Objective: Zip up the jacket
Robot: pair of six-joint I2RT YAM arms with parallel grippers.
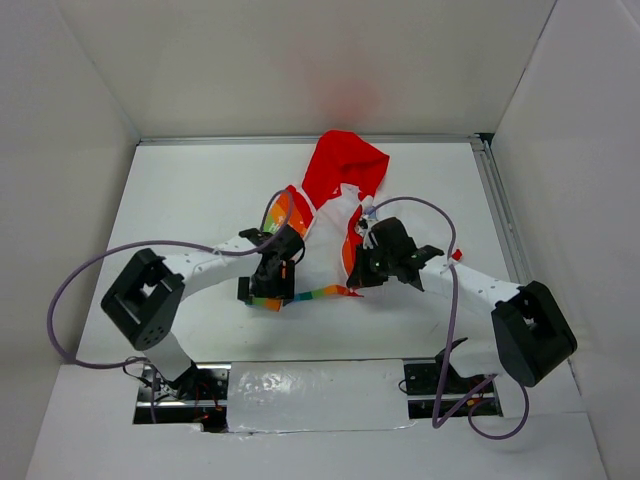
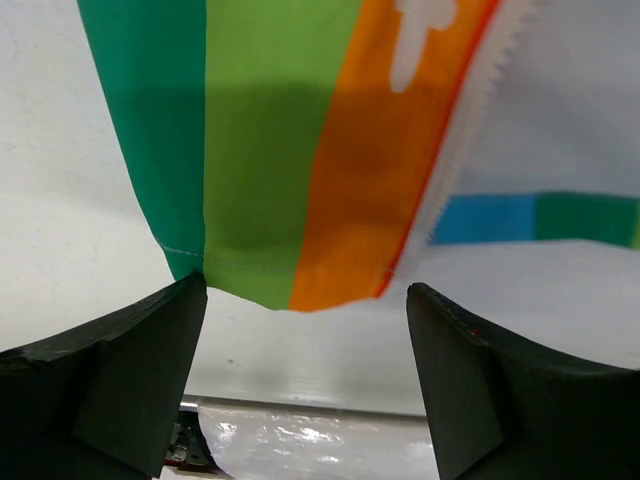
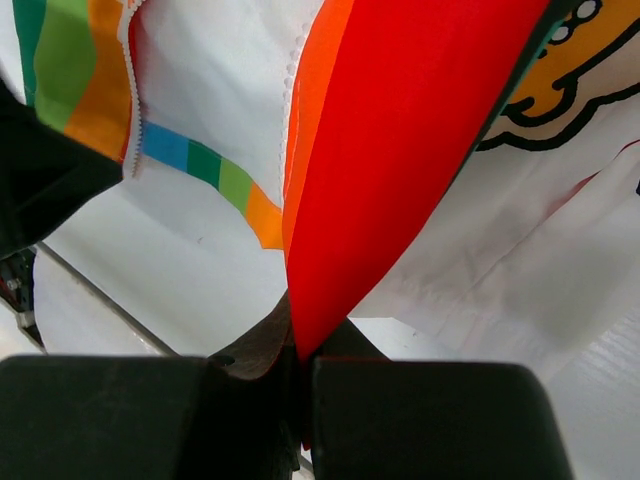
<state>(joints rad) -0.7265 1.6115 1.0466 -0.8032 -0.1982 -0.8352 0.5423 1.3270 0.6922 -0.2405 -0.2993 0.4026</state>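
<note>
The jacket [image 1: 330, 215] lies open in the middle of the table, red hood [image 1: 343, 165] toward the back, white lining up, rainbow hem along the front. My left gripper [image 1: 268, 288] is open over the left front panel's lower corner [image 2: 290, 200]; green and orange stripes and the white zipper teeth [image 2: 470, 130] hang just above the jaws, not gripped. My right gripper [image 1: 362, 272] is shut on the right panel's red-orange edge [image 3: 390, 170], pinched between the fingertips [image 3: 420, 410]. A cartoon print [image 3: 570, 80] shows on the right panel.
White walls enclose the table on three sides. A metal rail [image 1: 500, 210] runs along the right edge. A foil-covered strip [image 1: 320, 395] lies at the near edge between the arm bases. Purple cables [image 1: 75, 300] loop beside both arms.
</note>
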